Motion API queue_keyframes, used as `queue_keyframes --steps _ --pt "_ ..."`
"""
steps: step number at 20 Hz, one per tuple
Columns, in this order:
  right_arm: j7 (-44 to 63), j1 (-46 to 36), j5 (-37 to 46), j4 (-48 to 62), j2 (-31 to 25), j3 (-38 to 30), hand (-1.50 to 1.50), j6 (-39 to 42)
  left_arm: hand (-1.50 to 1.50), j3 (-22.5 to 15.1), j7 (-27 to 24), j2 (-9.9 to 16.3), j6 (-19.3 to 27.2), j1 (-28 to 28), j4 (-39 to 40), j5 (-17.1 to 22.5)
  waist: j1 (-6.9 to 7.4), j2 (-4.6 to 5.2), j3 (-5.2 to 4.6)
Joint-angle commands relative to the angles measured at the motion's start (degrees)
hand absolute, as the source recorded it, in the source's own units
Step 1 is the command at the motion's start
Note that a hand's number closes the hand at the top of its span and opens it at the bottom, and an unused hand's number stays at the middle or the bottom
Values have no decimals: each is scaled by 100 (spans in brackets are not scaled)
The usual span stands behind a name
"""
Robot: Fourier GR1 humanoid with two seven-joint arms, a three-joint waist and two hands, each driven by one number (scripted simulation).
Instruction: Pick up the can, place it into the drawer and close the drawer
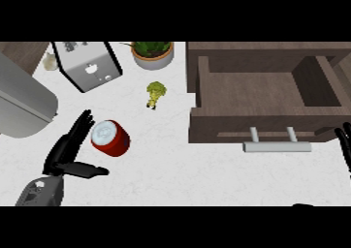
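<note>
A red can [111, 138] with a white top stands upright on the white counter [193, 169], left of the middle. My left hand [66, 152] is right beside it on its left, fingers straight and pointing up along the can, thumb stretched out below it. The fingers look to touch or nearly touch the can's left side. An open brown wooden drawer [264, 123] stands at the right, its inside bare, with a silver handle [276, 146] at its front. My right hand [348, 147] shows at the right edge, open with fingers up, resting.
A small green-yellow object [155, 93] lies above the can. A potted plant [152, 53] and a silver toaster [87, 65] stand at the back. A large grey rounded appliance [17, 104] fills the left edge.
</note>
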Motion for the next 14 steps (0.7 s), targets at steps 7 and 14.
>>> queue_keyframes --steps 7,14 --pt "241 -263 -78 -55 38 -36 -150 -13 -150 51 -668 -11 186 -616 1274 -156 -3 6 -1" --pt "1063 56 -462 -987 -171 -275 -150 111 -150 106 -468 -32 93 -959 1443 -7 -22 1 -2"
